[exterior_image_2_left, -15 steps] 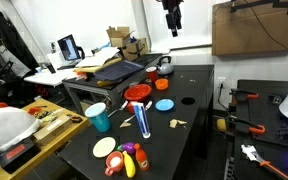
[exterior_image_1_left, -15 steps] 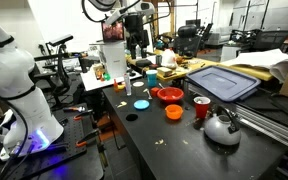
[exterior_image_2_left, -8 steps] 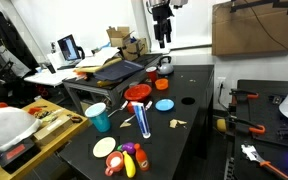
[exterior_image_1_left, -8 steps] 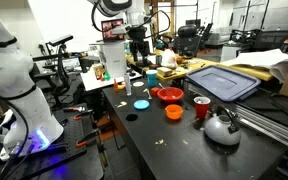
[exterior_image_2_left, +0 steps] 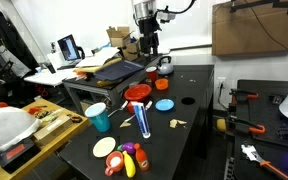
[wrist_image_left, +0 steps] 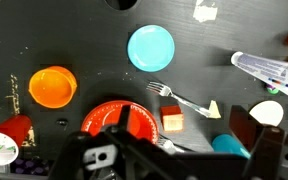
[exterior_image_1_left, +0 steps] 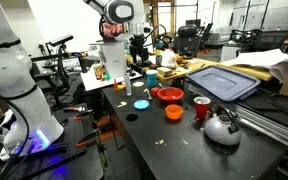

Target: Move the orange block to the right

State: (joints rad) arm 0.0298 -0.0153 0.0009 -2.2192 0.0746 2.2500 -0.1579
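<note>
The orange block (wrist_image_left: 172, 121) is a small reddish-orange cube on the black table, just beside the red bowl (wrist_image_left: 109, 118) and close to a fork (wrist_image_left: 180, 98). In an exterior view it shows as a small speck (exterior_image_2_left: 133, 104) by the red bowl. My gripper (wrist_image_left: 171, 162) hangs high above the table, open and empty, its dark fingers at the bottom edge of the wrist view. It shows in both exterior views (exterior_image_1_left: 139, 47) (exterior_image_2_left: 148, 48), well above the block.
Around the block lie a small orange bowl (wrist_image_left: 52, 86), a blue disc (wrist_image_left: 150, 47), a red cup (wrist_image_left: 14, 128), a teal cup (wrist_image_left: 229, 146) and a cheese-like wedge (wrist_image_left: 214, 109). A steel kettle (exterior_image_1_left: 222, 127) stands near the table's edge. Toy food (exterior_image_2_left: 127, 158) lies at one end.
The arm has swung across and come lower over the table, toward the spot above the red bowl. Nothing on the table has moved.
</note>
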